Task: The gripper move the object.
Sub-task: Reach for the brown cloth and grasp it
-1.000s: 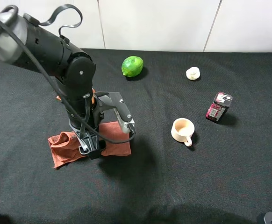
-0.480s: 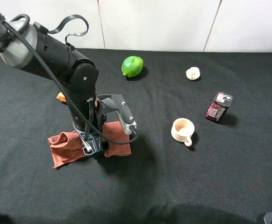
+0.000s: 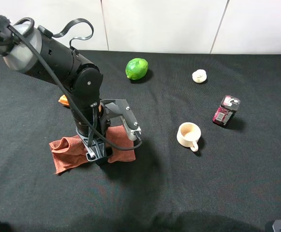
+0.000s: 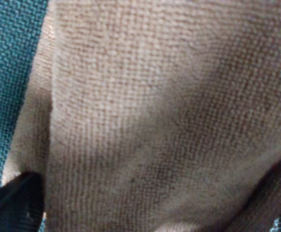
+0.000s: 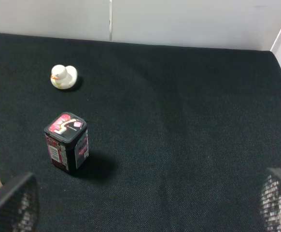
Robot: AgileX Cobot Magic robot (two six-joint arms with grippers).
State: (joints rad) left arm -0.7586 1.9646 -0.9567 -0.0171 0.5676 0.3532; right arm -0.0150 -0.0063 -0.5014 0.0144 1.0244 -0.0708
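A rust-red cloth [image 3: 65, 151] lies crumpled on the black table at the front left. My left gripper [image 3: 96, 153] points straight down onto its middle. In the left wrist view the cloth [image 4: 150, 96] fills the frame, and the left gripper [image 4: 150, 210] is open with its dark fingertips [image 4: 15, 203] wide apart at the cloth's surface. My right gripper [image 5: 145, 208] is open and empty, hovering over bare table at the right, apart from everything.
A green lime [image 3: 136, 68] sits at the back. A small white duck figure [image 3: 199, 76], a dark tin [image 3: 225, 110] and a cream cup [image 3: 189, 135] stand to the right. An orange object [image 3: 63, 100] peeks out behind the left arm.
The left arm has shifted slightly to the right and lowered onto the cloth. The cloth and the other objects have not moved.
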